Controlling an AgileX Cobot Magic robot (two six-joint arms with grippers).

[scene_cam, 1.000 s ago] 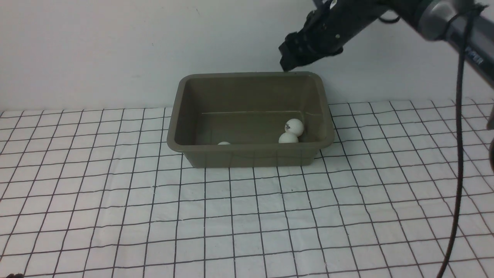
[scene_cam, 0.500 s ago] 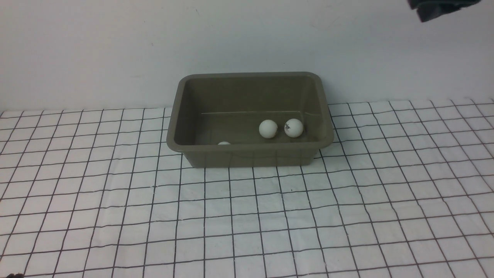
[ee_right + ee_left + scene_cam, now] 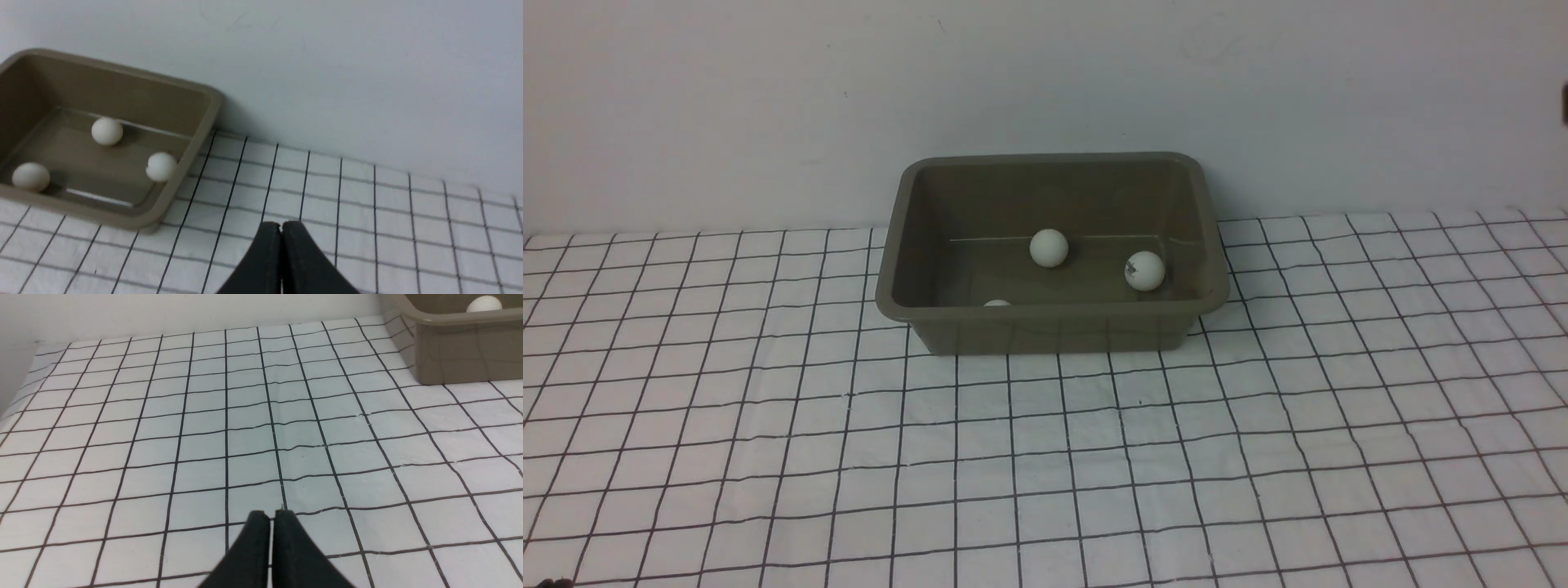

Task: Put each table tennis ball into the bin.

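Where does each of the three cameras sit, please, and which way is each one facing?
Front: on the robot's side, facing the bin and wall; almost no arm visible.
Left wrist: low over the cloth, facing open cloth, a bin corner at the view's edge; shut left gripper shows.
Right wrist: higher, facing the bin's end; shut right gripper shows.
Front and right wrist share three balls inside the bin.

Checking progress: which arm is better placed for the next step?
Right, barely: its view looks into the bin, which holds all three balls. Nothing seems left; both arms' fingers are shut, empty.
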